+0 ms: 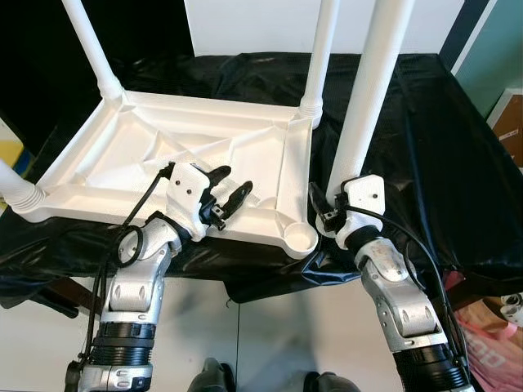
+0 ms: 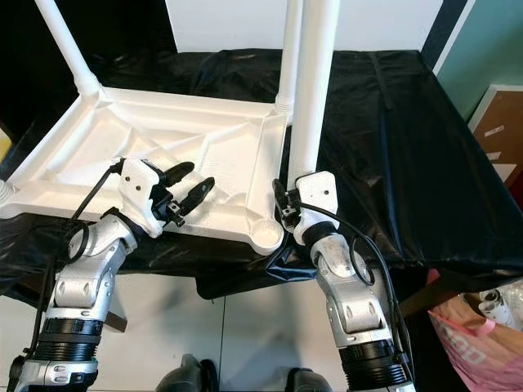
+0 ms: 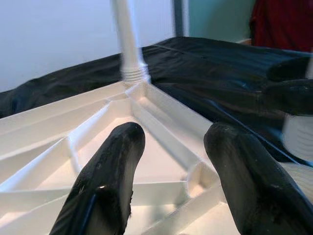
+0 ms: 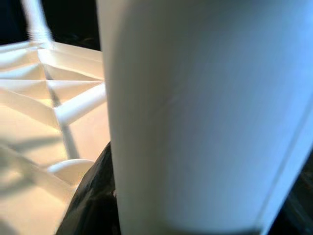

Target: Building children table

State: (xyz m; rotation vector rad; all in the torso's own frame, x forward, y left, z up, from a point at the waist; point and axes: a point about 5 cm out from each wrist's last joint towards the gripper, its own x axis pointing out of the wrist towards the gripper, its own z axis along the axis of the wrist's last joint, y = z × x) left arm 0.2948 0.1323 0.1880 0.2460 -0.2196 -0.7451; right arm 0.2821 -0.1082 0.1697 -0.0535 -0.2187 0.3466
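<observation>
While the upturned white tabletop (image 1: pixel 163 155) lies on the black-covered bench (image 1: pixel 425 147) with three legs already standing in its corners, the fourth corner socket (image 1: pixel 301 238), nearest the robot, is empty. The right gripper (image 1: pixel 328 214) holds the last leg (image 1: pixel 372 98) upright, its fingers clamped around the lower end, just beside that socket but not over it. The left gripper (image 1: pixel 229 189) hovers above the tabletop's ribbed underside near the front rim, fingers (image 3: pixel 110 181) spread and holding nothing. The step in hand appears to be fitting the final leg. The next move likely calls for shifting the leg end over the socket, keeping it vertical, then pressing or twisting it down; the left gripper could brace the rim.
</observation>
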